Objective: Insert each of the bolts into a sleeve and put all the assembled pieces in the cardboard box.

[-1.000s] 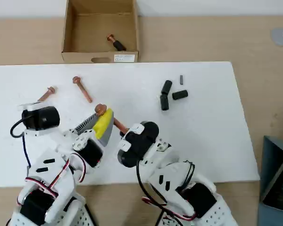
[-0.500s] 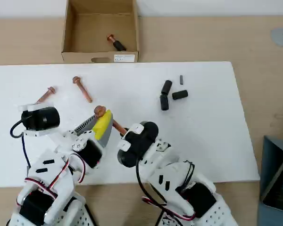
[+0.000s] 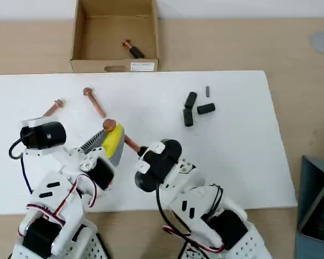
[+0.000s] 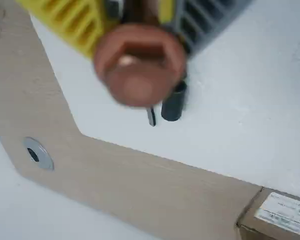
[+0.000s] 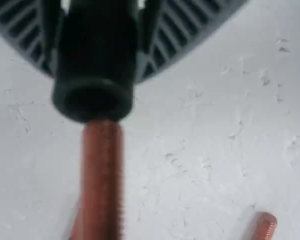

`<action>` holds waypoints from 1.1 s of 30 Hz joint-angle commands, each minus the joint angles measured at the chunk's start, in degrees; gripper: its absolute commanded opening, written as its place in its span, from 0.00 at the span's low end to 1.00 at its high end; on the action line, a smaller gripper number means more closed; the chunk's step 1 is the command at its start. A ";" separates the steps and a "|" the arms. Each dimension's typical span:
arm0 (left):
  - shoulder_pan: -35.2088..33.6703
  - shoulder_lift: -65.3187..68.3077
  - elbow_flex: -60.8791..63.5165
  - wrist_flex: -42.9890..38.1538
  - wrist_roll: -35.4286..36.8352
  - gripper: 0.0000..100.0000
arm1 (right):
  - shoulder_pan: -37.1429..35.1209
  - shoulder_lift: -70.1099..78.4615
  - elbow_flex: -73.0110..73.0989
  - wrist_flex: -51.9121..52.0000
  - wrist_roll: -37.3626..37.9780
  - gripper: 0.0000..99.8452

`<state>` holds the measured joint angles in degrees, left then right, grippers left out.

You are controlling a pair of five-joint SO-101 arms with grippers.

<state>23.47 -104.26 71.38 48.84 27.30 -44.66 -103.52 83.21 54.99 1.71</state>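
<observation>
in the last second my left gripper (image 3: 111, 133), clamped on the copper bolt (image 3: 127, 143) just under its head, has drifted toward frame left. my right gripper (image 5: 97, 22) pinches a black sleeve (image 5: 96, 75); the bolt's thread meets its mouth, so i judge insertion unfinished. the cardboard box (image 3: 75, 38), upper left, holds one assembled piece (image 3: 133, 49); its white label (image 3: 142, 66) is too small to read.

Lab bench: white mat (image 3: 232, 162) on wooden tabletop (image 3: 302, 97)
</observation>
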 commanded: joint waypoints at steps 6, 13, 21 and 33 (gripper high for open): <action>3.87 -0.31 -0.88 -1.41 0.00 0.00 | -0.75 -6.90 -2.33 -1.41 0.00 0.01; 3.96 -0.31 2.02 -1.14 -0.53 0.00 | -0.75 -6.90 -2.51 -1.41 0.44 0.01; 10.90 -0.22 4.75 -1.05 -7.47 0.00 | -0.75 -6.90 -2.51 -1.67 3.60 0.01; 14.77 -0.22 5.71 7.38 -7.03 0.01 | -0.75 -6.90 -2.33 -1.76 3.60 0.01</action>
<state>36.57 -104.44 77.27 54.46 20.26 -45.01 -103.52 83.30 55.08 4.88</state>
